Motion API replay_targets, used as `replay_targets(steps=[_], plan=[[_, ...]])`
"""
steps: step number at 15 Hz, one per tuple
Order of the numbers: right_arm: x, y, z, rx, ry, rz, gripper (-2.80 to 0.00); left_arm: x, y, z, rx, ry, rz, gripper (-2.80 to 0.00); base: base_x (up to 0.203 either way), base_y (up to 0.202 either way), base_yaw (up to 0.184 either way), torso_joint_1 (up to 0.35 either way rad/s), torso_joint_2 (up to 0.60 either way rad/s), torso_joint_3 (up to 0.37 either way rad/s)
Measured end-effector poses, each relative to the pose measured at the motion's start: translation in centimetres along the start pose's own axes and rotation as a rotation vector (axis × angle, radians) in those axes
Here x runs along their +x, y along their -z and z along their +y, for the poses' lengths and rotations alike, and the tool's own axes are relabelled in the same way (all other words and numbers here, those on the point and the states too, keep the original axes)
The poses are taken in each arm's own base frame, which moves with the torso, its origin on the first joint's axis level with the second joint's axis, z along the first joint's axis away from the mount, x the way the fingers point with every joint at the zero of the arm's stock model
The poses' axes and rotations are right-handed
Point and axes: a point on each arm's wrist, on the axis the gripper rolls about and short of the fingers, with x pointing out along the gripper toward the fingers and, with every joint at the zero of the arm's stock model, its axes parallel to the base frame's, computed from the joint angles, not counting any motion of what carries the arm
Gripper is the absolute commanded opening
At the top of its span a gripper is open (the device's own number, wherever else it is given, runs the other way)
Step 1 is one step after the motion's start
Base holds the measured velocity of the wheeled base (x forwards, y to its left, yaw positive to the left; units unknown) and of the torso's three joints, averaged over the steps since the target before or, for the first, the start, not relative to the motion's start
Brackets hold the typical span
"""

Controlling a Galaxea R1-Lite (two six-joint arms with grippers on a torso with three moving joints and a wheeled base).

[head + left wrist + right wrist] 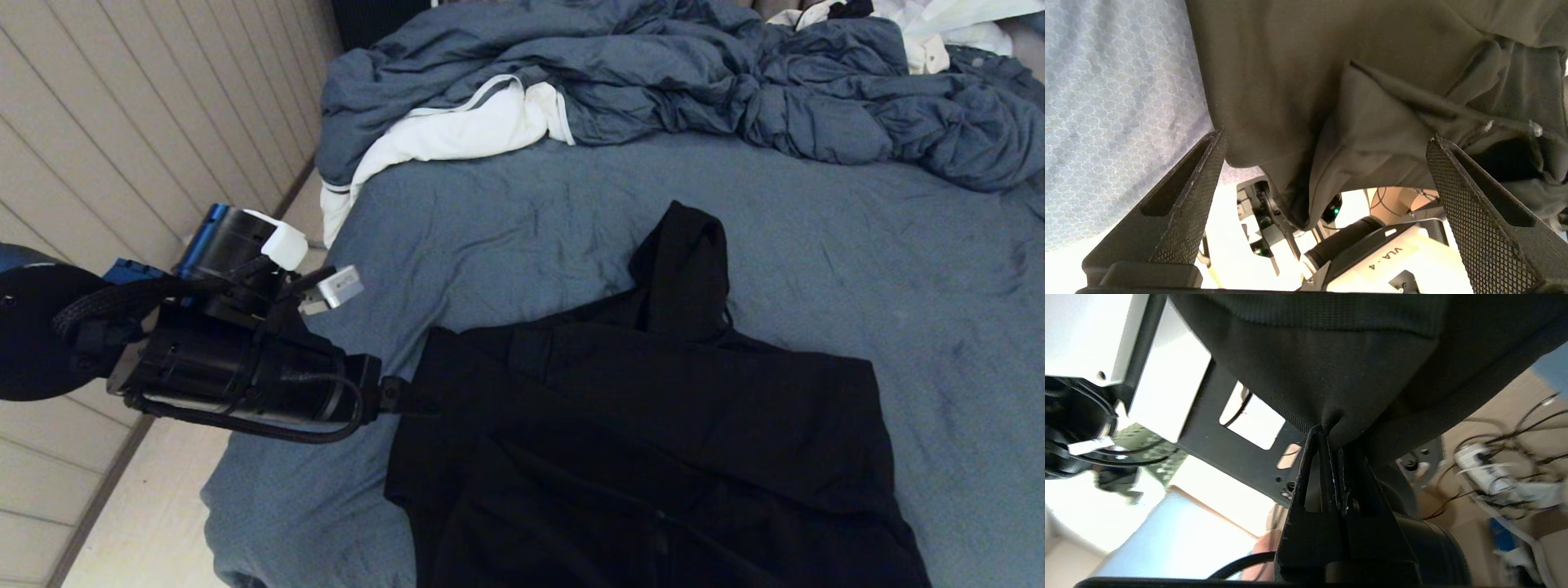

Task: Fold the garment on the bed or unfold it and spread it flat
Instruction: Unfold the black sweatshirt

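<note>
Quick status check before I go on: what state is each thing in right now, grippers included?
hoodie: partly folded on the bed, near edge pinched and lifted
bed: sheet slightly wrinkled
duvet: rumpled at the far end
white cloth: crumpled by the duvet
left gripper: open at the hoodie's edge
right gripper: shut on the hoodie

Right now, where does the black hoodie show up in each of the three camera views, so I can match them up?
Head view: the black hoodie fills the lower middle and right, spread on the blue-grey sheet, hood pointing up.
Left wrist view: hoodie fabric hangs across the top, between the open jaws of the left gripper.
Right wrist view: its cloth fills the top, pinched in the shut jaws of the right gripper.
Shared landmark: the hoodie's black fabric itself.
</note>
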Motion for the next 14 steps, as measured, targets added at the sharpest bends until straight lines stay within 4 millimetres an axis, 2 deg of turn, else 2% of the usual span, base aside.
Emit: replay_targets(steps=[4,14], plan=[[0.5,1.2,0.1,-0.034,0.008,0.018,-2.8,0.1,0.2,0.0,-0.001,-0.001,0.008,0.0,0.0,0.0,0.0,0.0,0.0,0.0],[0.3,2.0,0.1,-0.098,0.06,-0.055,-2.8,0.2,0.3,0.1,-0.004,-0.002,0.013,0.0,0.0,0.0,0.0,0.0,0.0,0.0]])
